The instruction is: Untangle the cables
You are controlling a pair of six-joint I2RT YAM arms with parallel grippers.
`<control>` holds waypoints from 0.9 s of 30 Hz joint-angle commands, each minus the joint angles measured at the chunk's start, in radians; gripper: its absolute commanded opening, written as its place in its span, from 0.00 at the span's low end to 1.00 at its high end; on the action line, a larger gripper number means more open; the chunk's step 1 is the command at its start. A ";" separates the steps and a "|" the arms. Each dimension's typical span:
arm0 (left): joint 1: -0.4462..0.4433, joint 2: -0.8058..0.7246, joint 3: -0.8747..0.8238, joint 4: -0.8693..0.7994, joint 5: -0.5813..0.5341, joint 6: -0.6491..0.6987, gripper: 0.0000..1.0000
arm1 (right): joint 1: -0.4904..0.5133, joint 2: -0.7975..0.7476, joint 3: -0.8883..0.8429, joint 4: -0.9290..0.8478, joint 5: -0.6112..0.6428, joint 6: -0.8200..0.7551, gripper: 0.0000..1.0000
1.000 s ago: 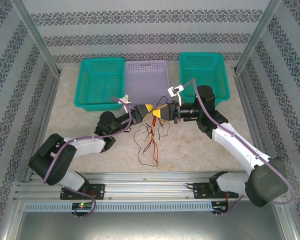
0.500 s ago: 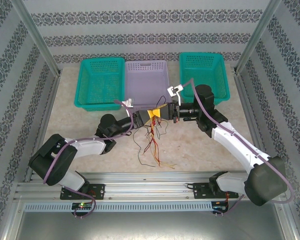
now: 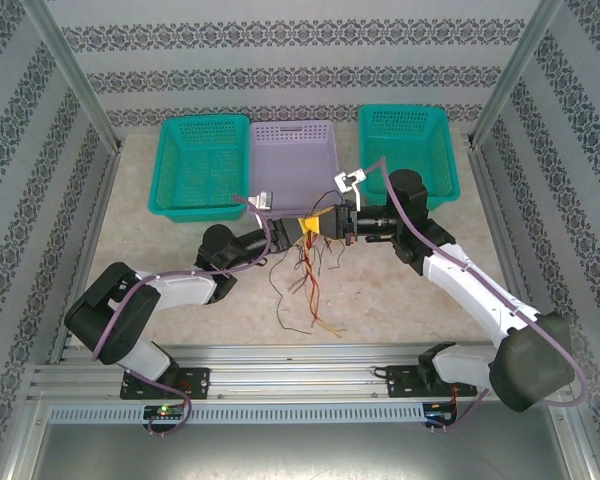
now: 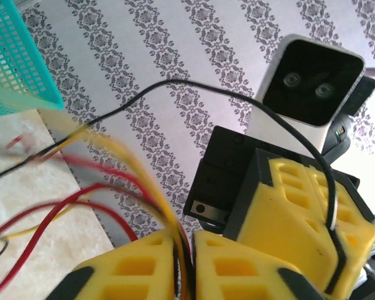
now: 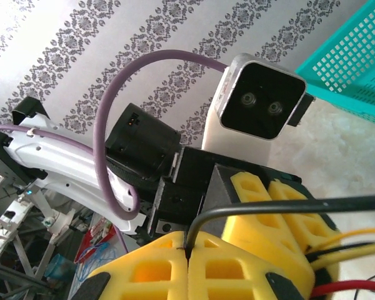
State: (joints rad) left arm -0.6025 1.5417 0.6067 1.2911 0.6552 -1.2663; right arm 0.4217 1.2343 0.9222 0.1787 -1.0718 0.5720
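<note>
The cables (image 3: pixel 307 275) hang as a tangled bunch of red, yellow, orange and black wires, their loose ends trailing onto the table. My left gripper (image 3: pixel 300 229) and right gripper (image 3: pixel 323 224) meet tip to tip above the bunch. In the left wrist view my left gripper (image 4: pixel 186 244) is shut on red, yellow and black cables (image 4: pixel 112 175) that fan out to the left. In the right wrist view my right gripper (image 5: pixel 187 249) is shut on a single black cable (image 5: pixel 287 207), which bends sharply and runs right past the left gripper's yellow fingers (image 5: pixel 269 200).
A teal basket (image 3: pixel 202 165), a purple basket (image 3: pixel 294 160) and another teal basket (image 3: pixel 405 148) stand in a row at the back of the table. Metal frame posts and patterned walls close in both sides.
My left gripper has shifted right toward the right gripper and has gone from open to shut on several cables. The right gripper has held still with its black cable.
</note>
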 commanded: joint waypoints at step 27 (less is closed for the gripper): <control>0.121 -0.826 0.142 -1.547 -0.320 0.713 0.00 | -0.436 -0.386 -0.135 -0.373 0.794 0.132 0.00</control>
State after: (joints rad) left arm -0.4953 0.7441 0.6731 -0.0250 0.4122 -0.6720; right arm -0.0105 0.8509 0.7494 -0.1040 -0.3973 0.7021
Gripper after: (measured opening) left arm 0.041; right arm 0.040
